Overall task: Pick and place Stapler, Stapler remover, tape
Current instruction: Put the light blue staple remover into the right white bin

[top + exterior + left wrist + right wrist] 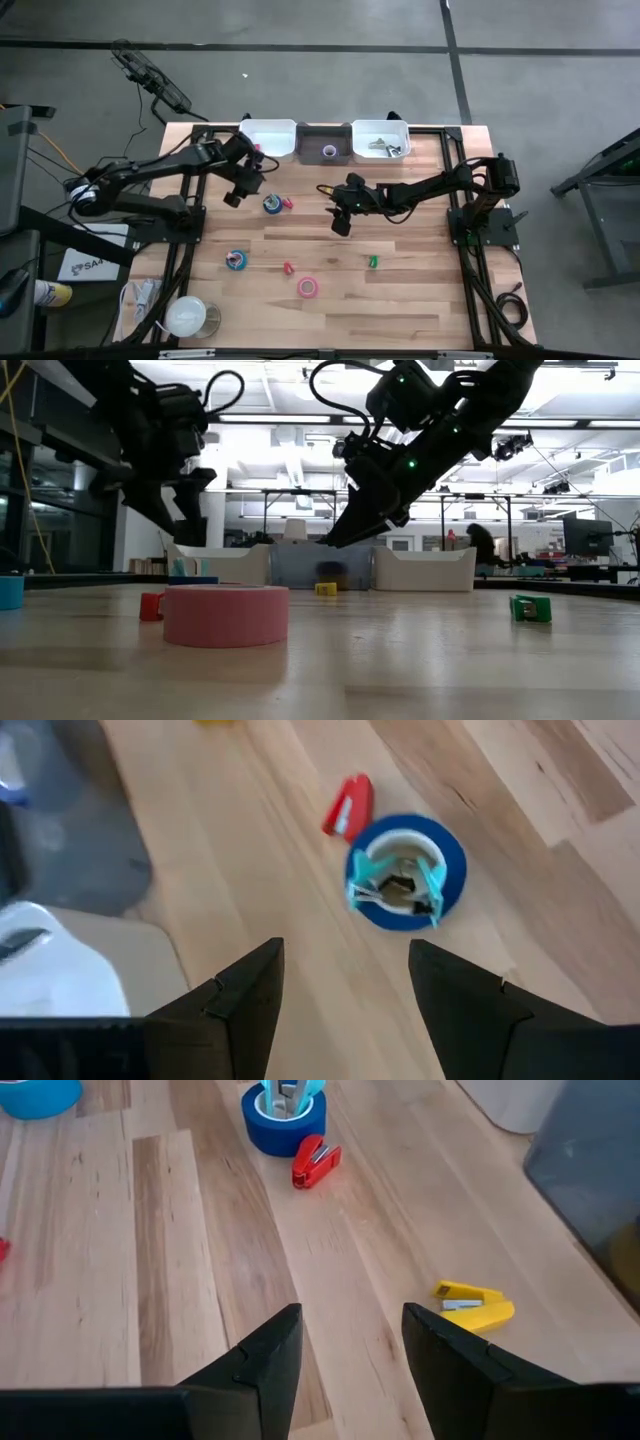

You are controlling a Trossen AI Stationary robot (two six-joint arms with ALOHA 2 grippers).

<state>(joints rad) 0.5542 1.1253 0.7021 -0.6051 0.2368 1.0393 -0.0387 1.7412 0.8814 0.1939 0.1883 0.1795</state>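
- The left gripper (232, 197) hangs above the wooden table (420, 290), fingers apart and empty, near the blue ring of tape (407, 871) with a teal staple remover (395, 890) sitting in its hole.
- A small red stapler (347, 807) lies just beside that roll.
- The right gripper (340, 224) hovers mid-table, fingers apart, holding nothing, near a small yellow stapler (472, 1306).
- A pink tape roll (226, 614) lies nearer the front edge.
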